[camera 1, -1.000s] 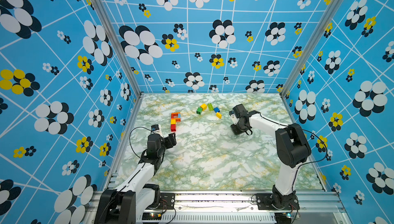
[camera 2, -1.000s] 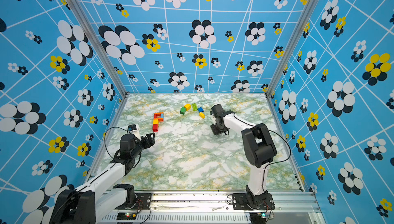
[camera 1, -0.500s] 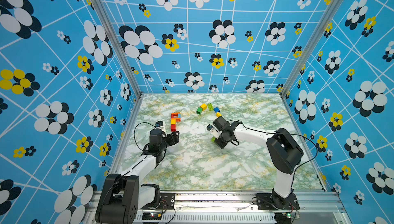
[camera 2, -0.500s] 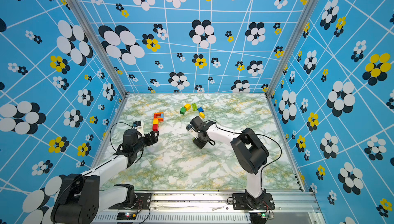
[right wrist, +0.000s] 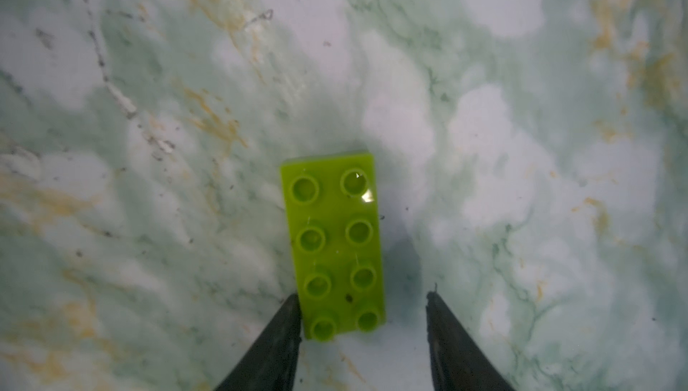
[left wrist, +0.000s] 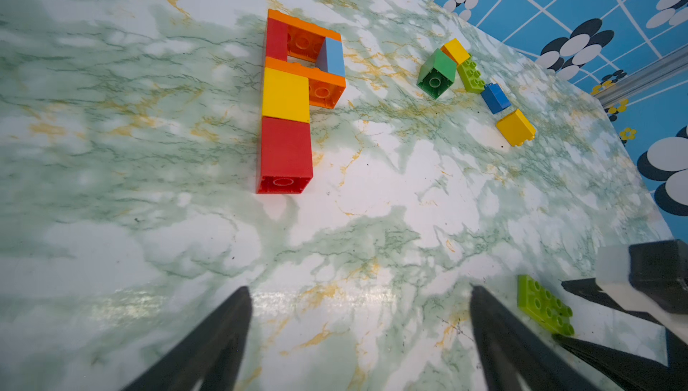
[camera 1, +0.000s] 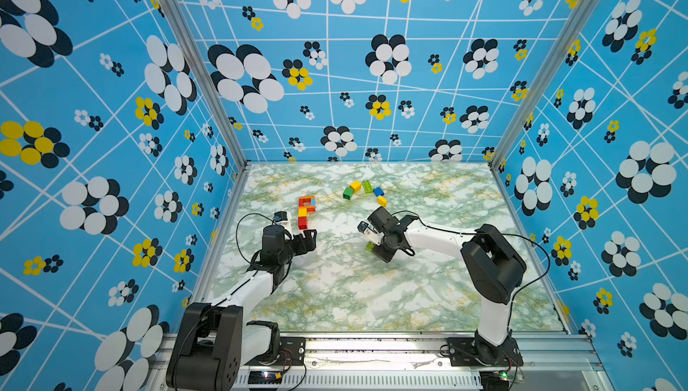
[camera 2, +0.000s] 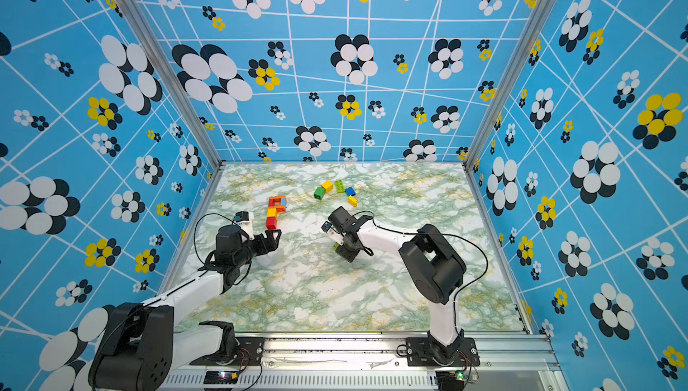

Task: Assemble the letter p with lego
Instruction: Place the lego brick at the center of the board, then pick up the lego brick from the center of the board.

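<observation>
Here, lime plate (right wrist: 335, 247) flat, between parted jaws

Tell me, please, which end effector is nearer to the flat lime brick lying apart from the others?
The right. The right end effector straddles one end of the lime brick, one fingertip against it, jaws open. The left end effector is off across the table, by the foot of the P.

Lime plate (right wrist: 335, 251), green-veined marble tabletop (camera 1: 372, 296) (gold flecks), blue flowered walls (camera 1: 93, 110)

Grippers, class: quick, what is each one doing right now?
Left gripper: open, empty.
Right gripper: open around the lime brick, which lies flat on the table.
</observation>
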Action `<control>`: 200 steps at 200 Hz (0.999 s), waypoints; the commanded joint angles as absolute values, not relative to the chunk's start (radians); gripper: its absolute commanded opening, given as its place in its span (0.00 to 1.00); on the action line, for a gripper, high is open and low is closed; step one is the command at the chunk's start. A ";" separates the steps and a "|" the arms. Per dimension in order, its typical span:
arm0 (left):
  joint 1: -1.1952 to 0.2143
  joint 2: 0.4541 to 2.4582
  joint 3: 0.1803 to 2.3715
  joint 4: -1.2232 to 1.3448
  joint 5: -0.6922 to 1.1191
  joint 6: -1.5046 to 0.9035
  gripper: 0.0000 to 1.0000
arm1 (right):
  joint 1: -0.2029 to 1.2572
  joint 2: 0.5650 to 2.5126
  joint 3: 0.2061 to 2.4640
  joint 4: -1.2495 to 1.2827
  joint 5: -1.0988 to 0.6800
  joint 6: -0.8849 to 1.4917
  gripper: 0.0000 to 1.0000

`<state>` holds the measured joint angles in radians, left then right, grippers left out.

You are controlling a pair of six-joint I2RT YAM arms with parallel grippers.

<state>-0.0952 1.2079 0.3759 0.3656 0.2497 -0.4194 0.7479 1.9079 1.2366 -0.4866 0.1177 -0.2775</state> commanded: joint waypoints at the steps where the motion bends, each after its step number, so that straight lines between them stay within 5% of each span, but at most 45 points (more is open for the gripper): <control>1: -0.131 1.187 0.399 0.378 0.255 -0.375 0.99 | 0.730 1.878 1.203 -0.496 0.180 -0.256 0.59; 35: -0.203 1.141 0.400 0.352 0.200 -0.329 0.99 | 0.717 1.851 1.214 -0.500 0.185 -0.222 0.61; 73: -0.280 1.106 0.432 0.268 0.133 -0.312 0.99 | 0.609 1.737 1.176 -0.374 0.001 -0.070 0.60; 128: -0.285 1.026 0.431 0.180 0.065 -0.358 0.99 | 0.518 1.812 1.323 -0.279 0.048 0.250 0.61; 200: -0.204 0.954 0.347 0.239 0.147 -0.402 0.99 | 0.470 2.139 1.748 -0.506 -0.043 0.008 0.51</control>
